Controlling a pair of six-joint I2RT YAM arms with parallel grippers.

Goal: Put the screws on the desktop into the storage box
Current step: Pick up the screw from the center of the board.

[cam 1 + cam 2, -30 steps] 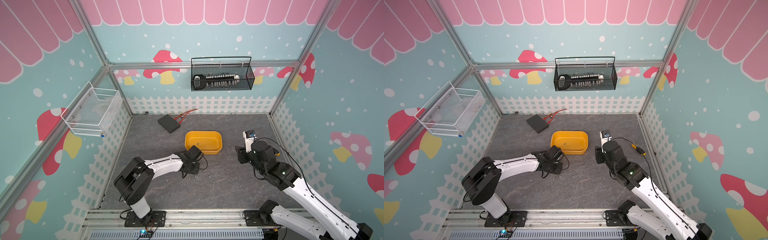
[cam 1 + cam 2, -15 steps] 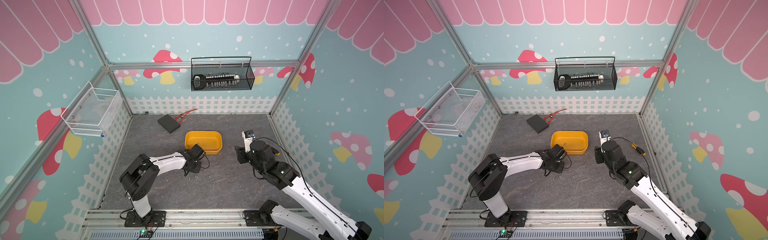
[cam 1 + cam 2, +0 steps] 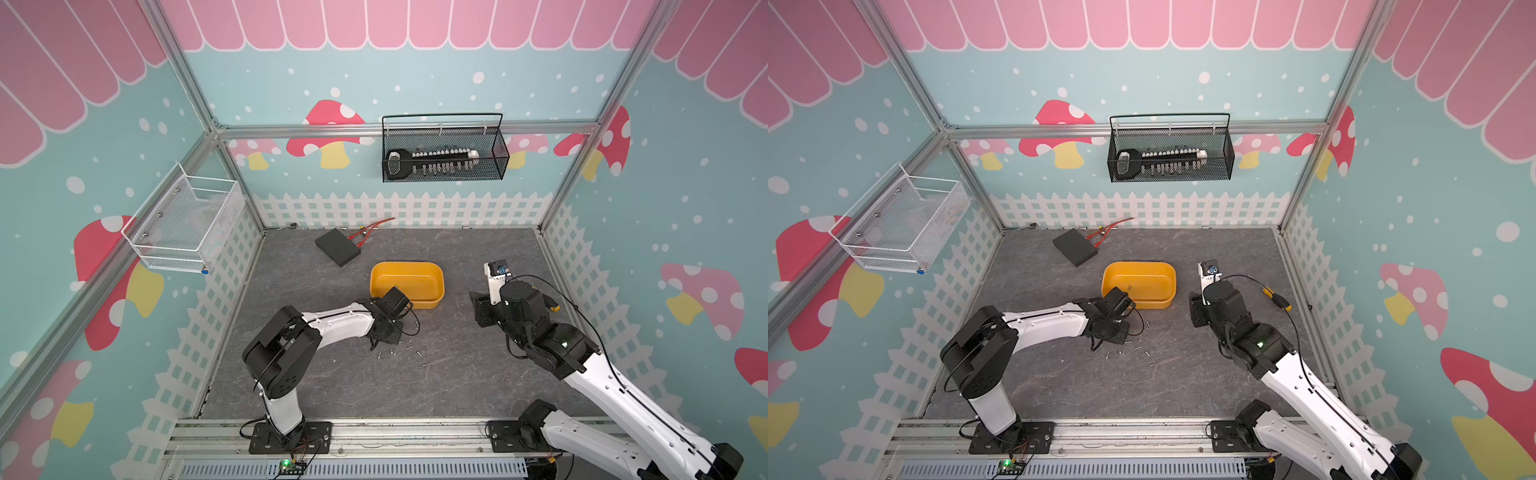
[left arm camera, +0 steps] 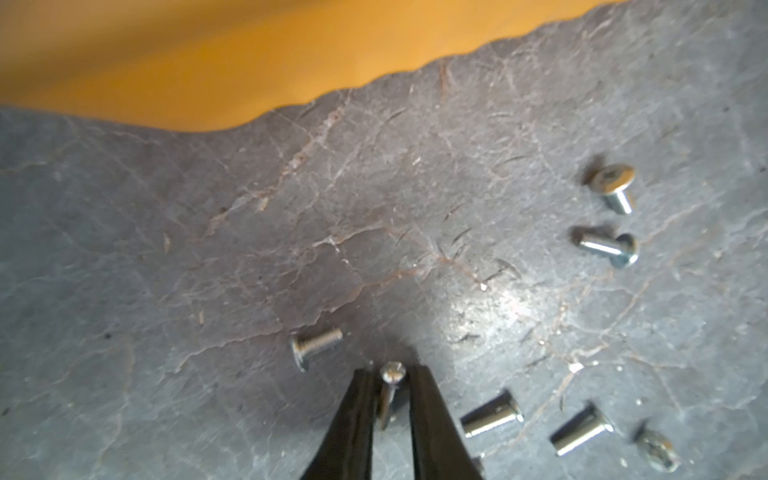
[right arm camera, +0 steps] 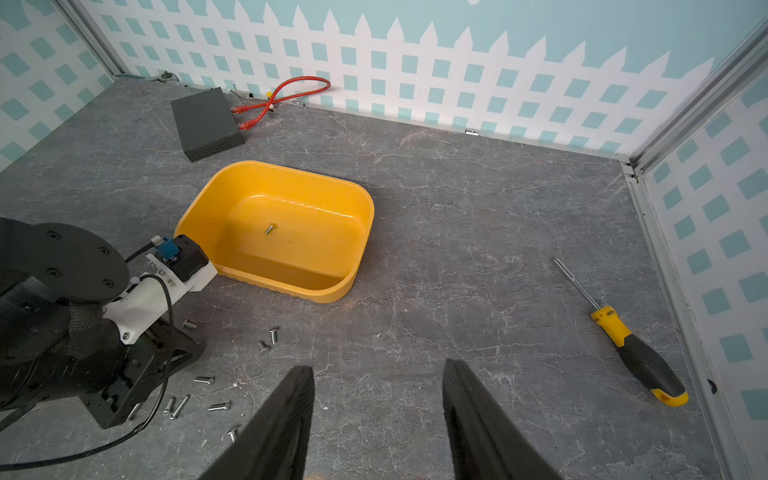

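Observation:
Several small silver screws (image 3: 409, 347) lie on the dark veined desktop (image 3: 457, 386) just in front of the yellow storage box (image 3: 407, 264), and they show in both top views (image 3: 1138, 347). One screw (image 5: 269, 228) lies inside the box (image 5: 291, 168). My left gripper (image 4: 390, 372) is down at the desktop among them. Its two black fingers stand close on either side of one screw (image 4: 390, 384), whose head sits between the tips. Further right, my right gripper (image 5: 378, 365) hovers above bare desktop, open wide with nothing between its fingers.
A flat black box (image 3: 337, 247) and a red cable (image 3: 374, 226) lie by the back wall. A yellow-and-black screwdriver (image 5: 631, 345) lies at the right side. A black wire basket (image 3: 444, 153) and a white mesh basket (image 3: 187, 226) hang on the walls.
My left gripper's jaws have narrowed around the screw, and the left arm's elbow has swung a little to the right. The right arm has not moved.

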